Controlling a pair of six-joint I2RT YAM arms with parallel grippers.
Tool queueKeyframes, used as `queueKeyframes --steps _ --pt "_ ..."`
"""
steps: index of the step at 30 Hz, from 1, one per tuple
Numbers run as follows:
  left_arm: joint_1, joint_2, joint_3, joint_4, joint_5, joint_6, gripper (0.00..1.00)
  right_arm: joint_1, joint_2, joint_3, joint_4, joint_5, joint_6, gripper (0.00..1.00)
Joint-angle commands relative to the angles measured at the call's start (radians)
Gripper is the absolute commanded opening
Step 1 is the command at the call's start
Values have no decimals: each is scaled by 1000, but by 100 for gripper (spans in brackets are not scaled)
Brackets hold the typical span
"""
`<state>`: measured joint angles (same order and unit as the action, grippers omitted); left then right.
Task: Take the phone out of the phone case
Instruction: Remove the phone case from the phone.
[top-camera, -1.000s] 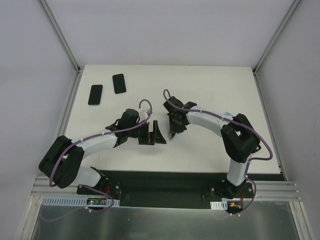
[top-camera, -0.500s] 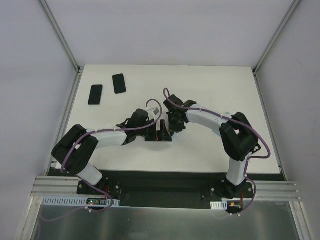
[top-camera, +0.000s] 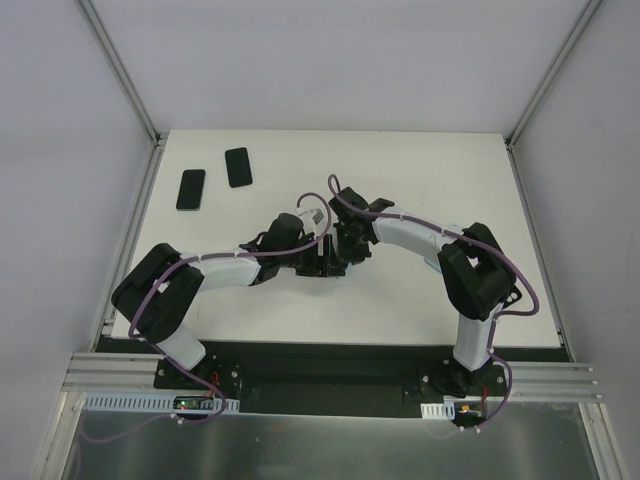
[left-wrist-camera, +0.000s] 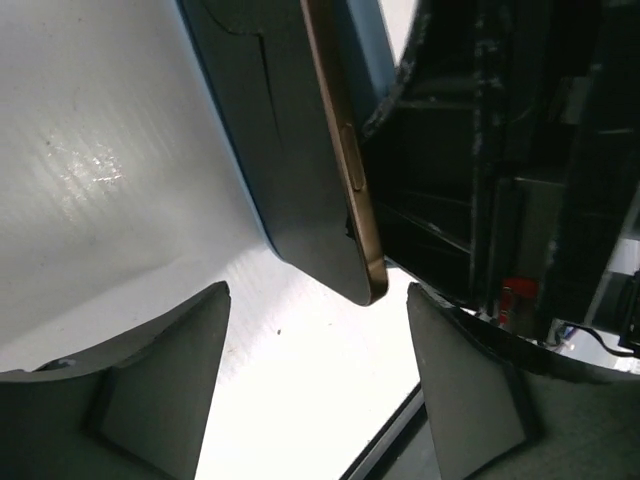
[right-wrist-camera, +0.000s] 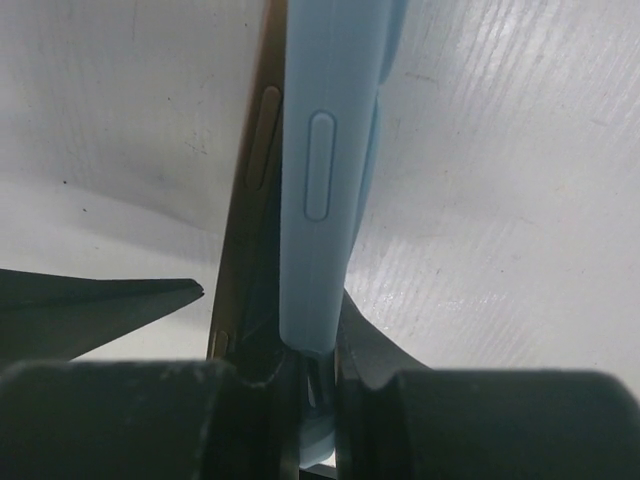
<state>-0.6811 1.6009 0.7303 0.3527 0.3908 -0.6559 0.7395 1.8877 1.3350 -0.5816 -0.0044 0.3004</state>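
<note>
My right gripper (right-wrist-camera: 320, 350) is shut on the light blue phone case (right-wrist-camera: 325, 150) and holds it on edge above the white table. The gold-edged phone (right-wrist-camera: 258, 150) stands partly out of the case on its left side. In the left wrist view the phone's gold edge (left-wrist-camera: 345, 170) and dark face come down to a rounded corner just beyond my open left gripper (left-wrist-camera: 315, 330), which touches nothing. A strip of blue case (left-wrist-camera: 368, 40) shows beside the phone. In the top view both grippers (top-camera: 322, 258) (top-camera: 347, 250) meet mid-table and hide the phone.
Two dark phones (top-camera: 191, 189) (top-camera: 238, 167) lie flat at the table's far left. The right gripper's black body (left-wrist-camera: 500, 150) fills the right side of the left wrist view. Grey walls with metal posts enclose the table.
My left arm has swung right until its open jaws reached the right gripper and the phone's corner. The right gripper has stayed nearly still, holding the case.
</note>
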Motion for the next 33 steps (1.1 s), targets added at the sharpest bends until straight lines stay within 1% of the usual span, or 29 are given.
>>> queueKeyframes --steps 1,2,3,12,13,16,20,21,25,26,27,30,33 --pt "-6 22 34 -20 -113 51 67 44 96 -33 147 -166 -6 1" --pt "-6 22 40 -24 -125 58 63 44 96 -34 146 -167 -6 1" --pt "-8 24 43 -32 -133 64 62 43 96 -34 147 -169 -9 1" --pt "-29 13 70 -75 -246 99 61 44 87 -37 141 -170 -17 1" --pt "-35 8 70 -75 -286 110 60 44 85 -37 140 -169 -17 1" --pt "-55 -4 72 -75 -335 127 56 44 82 -39 135 -172 -24 1" --pt "-55 -1 73 -60 -333 128 50 44 79 -42 134 -174 -26 1" --pt "-55 -1 72 -54 -329 127 47 44 76 -45 135 -175 -27 1" --pt "-55 -7 63 -40 -328 116 43 43 71 -53 134 -177 -35 1" --pt "-55 -12 60 -38 -332 114 38 44 71 -53 132 -178 -37 2" --pt "-55 -12 58 -38 -337 114 37 44 71 -53 132 -180 -40 1" --pt "-55 -22 55 -40 -349 114 36 44 68 -60 134 -183 -46 1" --pt "-55 -35 52 -46 -371 113 36 44 63 -72 132 -181 -50 1"
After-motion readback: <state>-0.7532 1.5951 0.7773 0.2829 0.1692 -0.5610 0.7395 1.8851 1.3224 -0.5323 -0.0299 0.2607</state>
